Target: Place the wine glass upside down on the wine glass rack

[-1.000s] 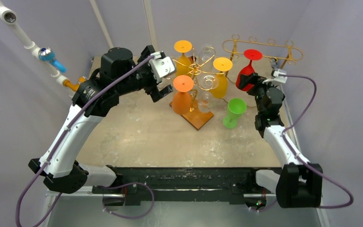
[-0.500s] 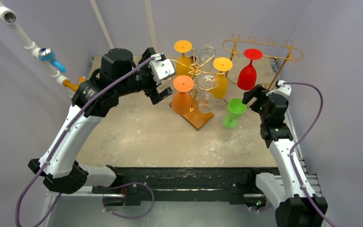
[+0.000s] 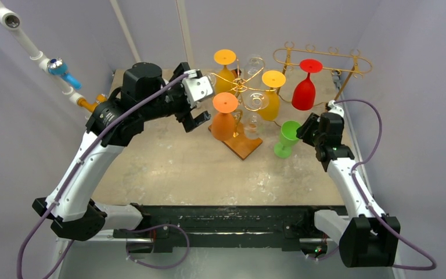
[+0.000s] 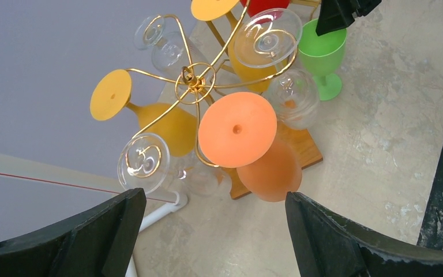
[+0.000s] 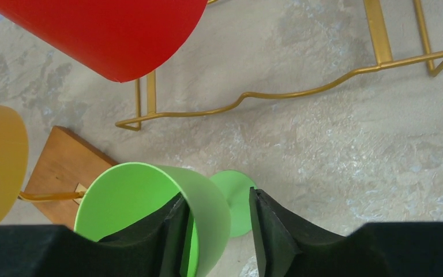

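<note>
Our right gripper (image 5: 216, 197) is slightly parted, and its fingers (image 5: 164, 239) straddle the near wall of the green wine glass (image 5: 130, 210). One finger sits inside the bowl and the other outside. A sliver of gap shows between the outer finger and the wall, so we are not yet pinching it. The glass stands upright on the table (image 3: 168, 165), mouth up and foot down, its long axis vertical. It sits between the wooden base (image 3: 243, 145) of the wire tree rack (image 3: 241, 86) and the foot of the gold bar rack (image 3: 325, 55). A red wine glass (image 3: 304, 93) hangs upside down from that bar rack, just beyond the green one. Our left gripper (image 4: 212, 199) is spread wide and holds nothing. It hovers beside the tree rack, facing an orange glass (image 4: 237, 130), yellow glasses (image 4: 111, 94) and clear glasses (image 4: 143, 163), all hung bowl-down on the wire arms.
</note>
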{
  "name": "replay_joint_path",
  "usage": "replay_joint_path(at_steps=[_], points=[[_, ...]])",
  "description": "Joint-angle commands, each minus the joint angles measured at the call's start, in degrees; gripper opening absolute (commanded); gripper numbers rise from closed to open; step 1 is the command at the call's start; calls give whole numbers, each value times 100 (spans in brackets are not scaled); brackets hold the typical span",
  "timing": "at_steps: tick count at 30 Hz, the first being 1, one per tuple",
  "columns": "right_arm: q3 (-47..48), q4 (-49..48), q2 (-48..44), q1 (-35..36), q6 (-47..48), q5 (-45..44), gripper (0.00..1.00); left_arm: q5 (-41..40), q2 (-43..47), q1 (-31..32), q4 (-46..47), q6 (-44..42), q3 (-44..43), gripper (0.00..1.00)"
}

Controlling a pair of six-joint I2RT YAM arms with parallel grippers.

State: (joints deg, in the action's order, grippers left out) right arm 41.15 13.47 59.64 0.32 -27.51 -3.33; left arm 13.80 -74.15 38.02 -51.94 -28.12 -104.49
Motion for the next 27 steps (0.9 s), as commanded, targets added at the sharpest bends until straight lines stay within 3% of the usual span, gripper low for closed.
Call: replay_joint_path(at_steps=[1, 4, 6, 11, 22, 27], points=[[243, 78, -83, -7, 76, 235, 38, -413, 196, 21, -366, 294, 92, 100], [353, 224, -235, -6, 62, 315, 13, -212, 223, 17, -375, 507, 221, 100], [454, 391, -443, -10, 53, 377, 1, 141, 257, 14, -444, 703, 418, 100], [760, 1109, -1094, -8, 160, 593, 0, 659, 408, 14, -315, 1106, 908, 100], [2200, 2830, -2577, -6, 509, 424, 0, 1314, 424, 21, -50, 1512, 998, 100], [2770, 2159, -2929, -13, 438, 1803, 0, 1562, 509, 16, 289, 1617, 999, 100]])
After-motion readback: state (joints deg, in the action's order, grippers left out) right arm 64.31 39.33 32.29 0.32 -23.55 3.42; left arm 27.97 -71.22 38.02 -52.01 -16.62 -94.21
